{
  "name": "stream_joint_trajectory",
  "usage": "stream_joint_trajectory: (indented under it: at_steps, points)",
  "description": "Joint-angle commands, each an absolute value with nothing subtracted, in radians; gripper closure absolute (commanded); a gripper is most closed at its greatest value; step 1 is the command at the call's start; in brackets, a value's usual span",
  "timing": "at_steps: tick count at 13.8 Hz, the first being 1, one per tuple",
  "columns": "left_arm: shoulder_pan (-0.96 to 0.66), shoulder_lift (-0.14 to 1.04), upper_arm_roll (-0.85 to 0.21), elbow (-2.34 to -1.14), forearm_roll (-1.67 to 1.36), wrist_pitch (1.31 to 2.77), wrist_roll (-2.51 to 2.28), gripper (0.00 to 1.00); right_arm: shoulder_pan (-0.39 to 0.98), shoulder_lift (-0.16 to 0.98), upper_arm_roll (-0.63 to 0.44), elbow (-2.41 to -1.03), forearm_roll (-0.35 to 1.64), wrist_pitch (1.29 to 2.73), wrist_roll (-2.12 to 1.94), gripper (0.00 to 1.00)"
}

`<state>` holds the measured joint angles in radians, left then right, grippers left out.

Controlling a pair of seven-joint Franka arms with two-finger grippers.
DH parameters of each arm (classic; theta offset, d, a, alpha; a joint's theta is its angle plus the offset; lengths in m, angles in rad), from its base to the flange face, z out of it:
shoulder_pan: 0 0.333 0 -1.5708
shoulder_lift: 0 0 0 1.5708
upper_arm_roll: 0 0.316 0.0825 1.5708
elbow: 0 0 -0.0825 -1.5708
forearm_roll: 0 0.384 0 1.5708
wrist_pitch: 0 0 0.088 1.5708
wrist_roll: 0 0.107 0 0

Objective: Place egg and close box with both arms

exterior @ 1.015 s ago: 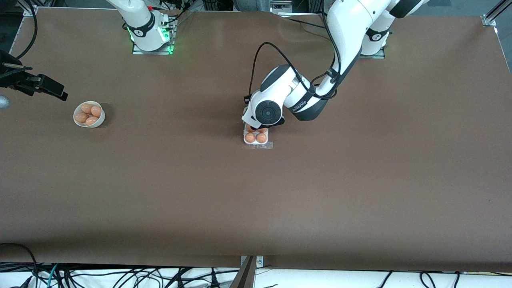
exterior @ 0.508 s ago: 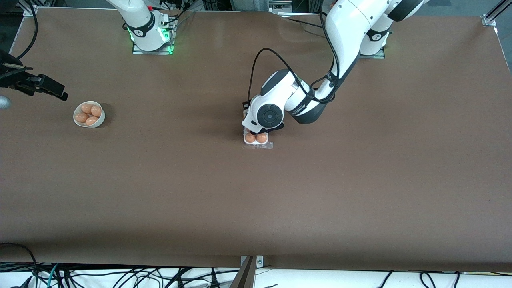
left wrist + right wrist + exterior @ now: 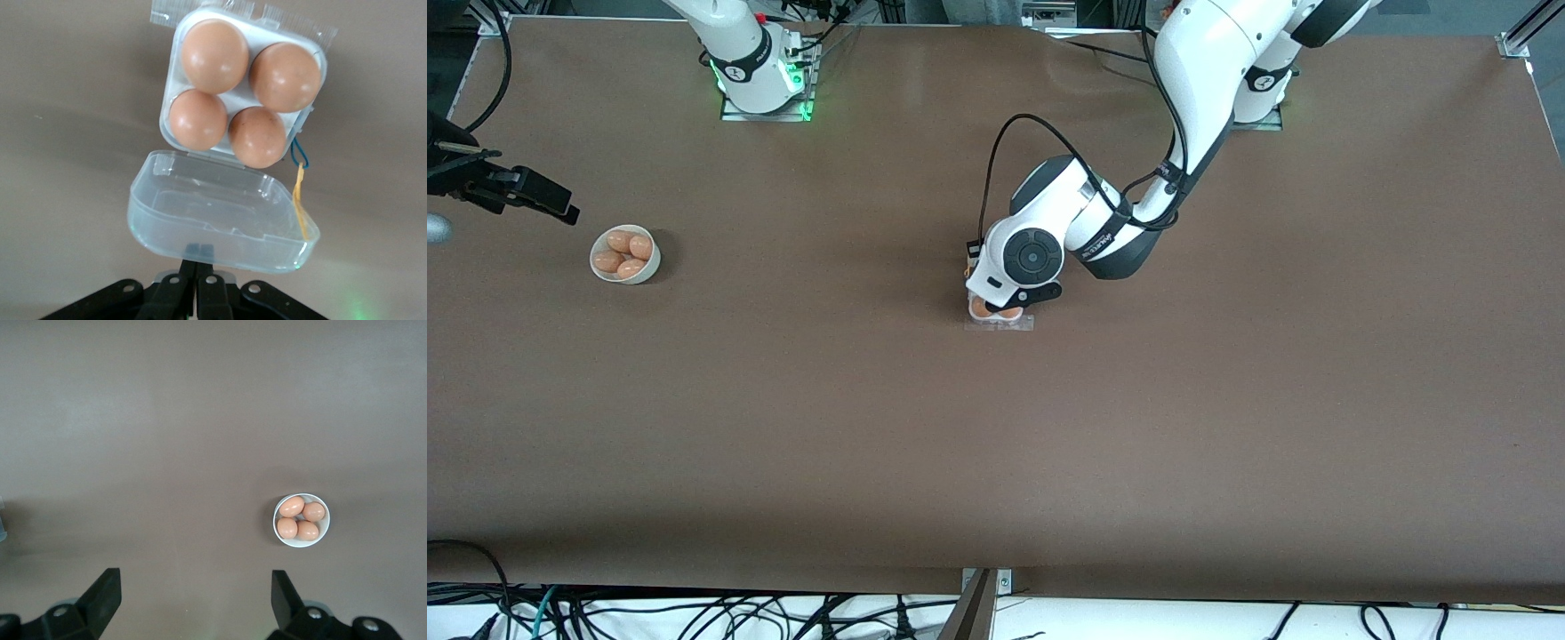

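- Centrally on the brown table (image 3: 1227,400) sits the box (image 3: 1000,316), a small clear-plastic carton with a white base; the left arm's wrist hides most of it from the front camera.
- From the left wrist view, all four cells hold a brown egg (image 3: 215,56), and the transparent lid (image 3: 220,213) is swung partway up from its hinge, not yet down over the eggs.
- A thin yellow-and-blue string (image 3: 298,193) hangs at one corner of the carton.
- The left gripper (image 3: 195,283) sits low at the lid's free edge with its fingers drawn together (the pictures do not show clearly whether the rim is pinched between them).
- The right gripper (image 3: 193,600) waits up in the air over the right arm's end of the table, its two fingers spread wide apart with nothing between them.
- Below it on that end stands a round white bowl (image 3: 624,254) holding four more brown eggs, well apart from the box.
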<state>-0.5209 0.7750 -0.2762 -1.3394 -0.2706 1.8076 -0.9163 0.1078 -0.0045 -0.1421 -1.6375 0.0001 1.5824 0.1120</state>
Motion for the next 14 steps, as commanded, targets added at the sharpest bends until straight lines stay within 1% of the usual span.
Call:
stream_joint_trajectory:
  at_steps: [1, 5, 6, 7, 9, 10, 11, 14]
  points:
    - [-0.535, 0.787, -0.265, -1.310, -0.224, 1.819, -0.920, 0.94, 0.109, 0.006, -0.140, -1.611, 0.000, 1.569, 0.121, 0.00]
    - [-0.531, 0.781, -0.238, -1.299, -0.192, 1.864, -0.911, 0.93, 0.109, 0.006, -0.140, -1.611, 0.000, 1.571, 0.121, 0.00]
    - [-0.526, 0.779, -0.238, -1.290, -0.187, 1.862, -0.911, 0.91, 0.109, 0.006, -0.140, -1.611, 0.000, 1.571, 0.121, 0.00]
    - [-0.523, 0.778, -0.230, -1.287, -0.187, 1.862, -0.911, 0.83, 0.107, 0.006, -0.141, -1.611, 0.000, 1.571, 0.121, 0.00]
    - [-0.522, 0.750, -0.171, -1.255, -0.184, 1.839, -0.911, 0.50, 0.107, 0.006, -0.141, -1.611, 0.000, 1.571, 0.121, 0.00]
    - [-0.515, 0.729, -0.140, -1.234, -0.184, 1.797, -0.905, 0.35, 0.107, 0.006, -0.141, -1.611, 0.000, 1.571, 0.121, 0.00]
    - [-0.505, 0.709, -0.111, -1.203, -0.172, 1.739, -0.881, 0.26, 0.107, 0.006, -0.141, -1.611, 0.000, 1.571, 0.121, 0.00]
    - [-0.473, 0.614, -0.052, -1.122, -0.042, 1.577, -0.813, 0.15, 0.107, 0.006, -0.141, -1.611, 0.000, 1.571, 0.121, 0.00]
